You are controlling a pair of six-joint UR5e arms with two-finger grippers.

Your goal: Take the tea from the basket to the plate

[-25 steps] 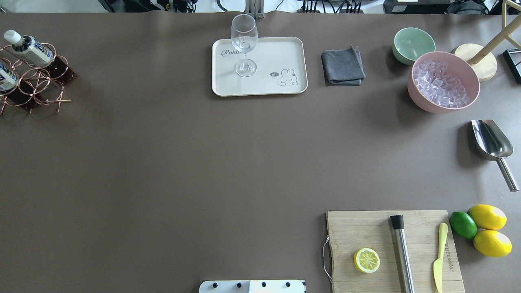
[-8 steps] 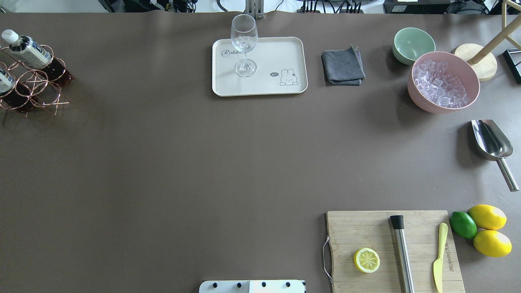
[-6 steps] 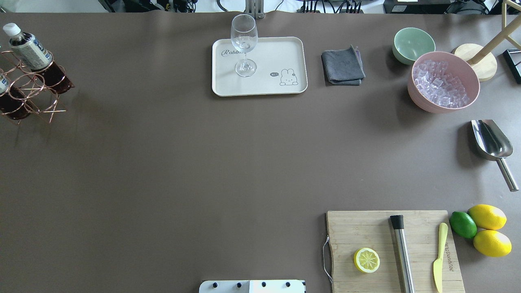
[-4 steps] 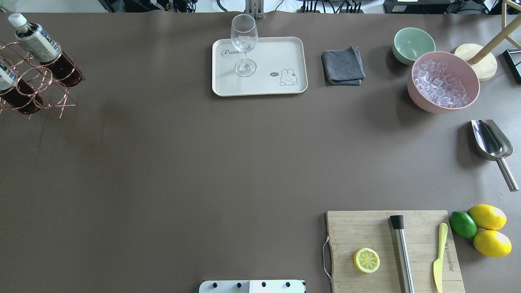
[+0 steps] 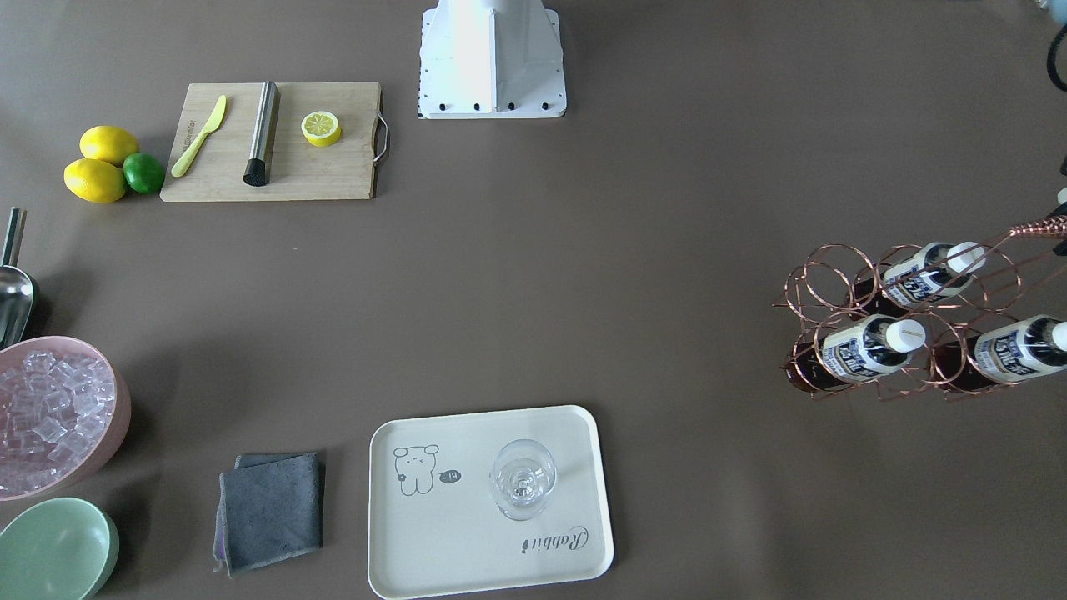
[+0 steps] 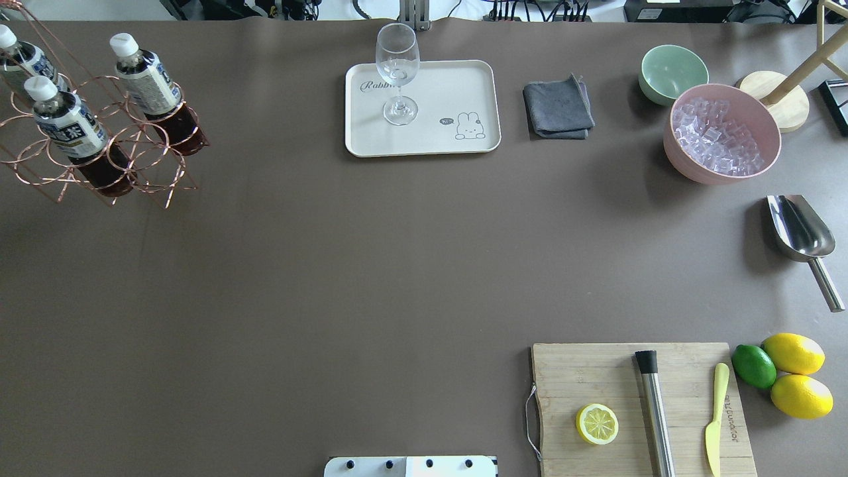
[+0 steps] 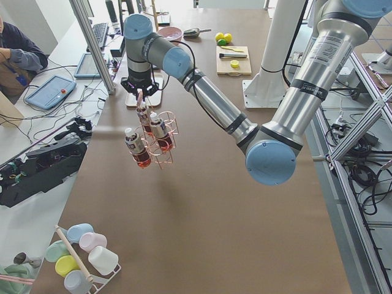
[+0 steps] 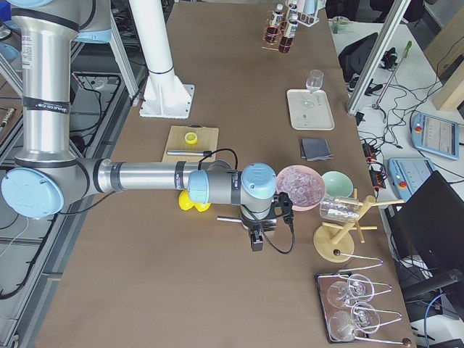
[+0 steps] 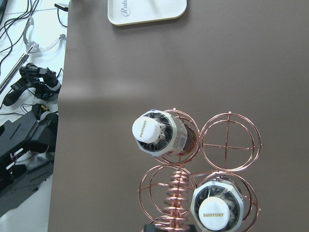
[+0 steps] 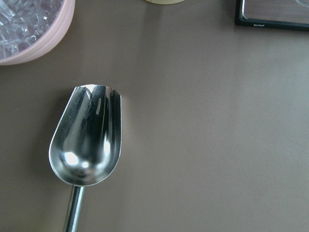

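The copper wire basket (image 6: pixel 149 173) hangs in the air over the table's left part, with three tea bottles (image 6: pixel 146 83) (image 6: pixel 63 122) (image 6: pixel 20 59) upright in its ring cells. It also shows in the front-facing view (image 5: pixel 834 287) and the left side view (image 7: pixel 160 144). My left gripper (image 7: pixel 141 92) holds it from above by the coiled handle (image 9: pixel 177 198). The cream tray (image 6: pixel 464 86) lies at the table's far middle with a wine glass (image 6: pixel 397 73) on it. My right gripper (image 8: pixel 255 239) hovers over the steel scoop (image 10: pixel 89 140); I cannot tell whether it is open.
A grey cloth (image 6: pixel 558 109), a mint bowl (image 6: pixel 672 69) and a pink bowl of ice (image 6: pixel 682 159) stand right of the tray. A cutting board (image 6: pixel 596 371) with a lemon half, muddler and knife lies front right, with lemons and a lime beside it.
The basket has been lifted and carried right, away from the table's left edge. The third bottle has come into the overhead view. Everything else stayed put.
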